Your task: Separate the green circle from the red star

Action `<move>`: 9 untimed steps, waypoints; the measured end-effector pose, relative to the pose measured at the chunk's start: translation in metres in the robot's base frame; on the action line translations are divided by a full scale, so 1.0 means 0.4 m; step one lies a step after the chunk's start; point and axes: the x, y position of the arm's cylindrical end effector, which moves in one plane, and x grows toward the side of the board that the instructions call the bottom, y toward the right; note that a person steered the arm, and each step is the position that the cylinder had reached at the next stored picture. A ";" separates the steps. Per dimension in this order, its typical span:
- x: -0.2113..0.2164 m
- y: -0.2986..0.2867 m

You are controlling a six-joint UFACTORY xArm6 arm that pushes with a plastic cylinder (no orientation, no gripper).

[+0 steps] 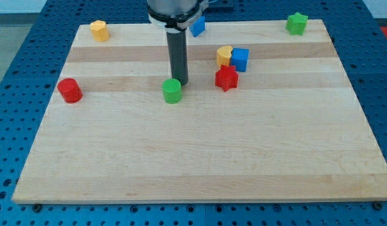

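Note:
The green circle (172, 90) stands left of the board's middle. The red star (226, 78) stands to its right, a clear gap apart. My tip (180, 83) rests on the board just above and right of the green circle, touching or almost touching its upper right edge, and well left of the red star.
A yellow block (224, 55) and a blue cube (240, 59) stand together just above the red star. A red cylinder (70, 90) stands at the left edge, a yellow block (99, 30) at top left, a blue block (197, 26) at top centre, a green star (297, 23) at top right.

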 end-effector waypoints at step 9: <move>0.278 0.008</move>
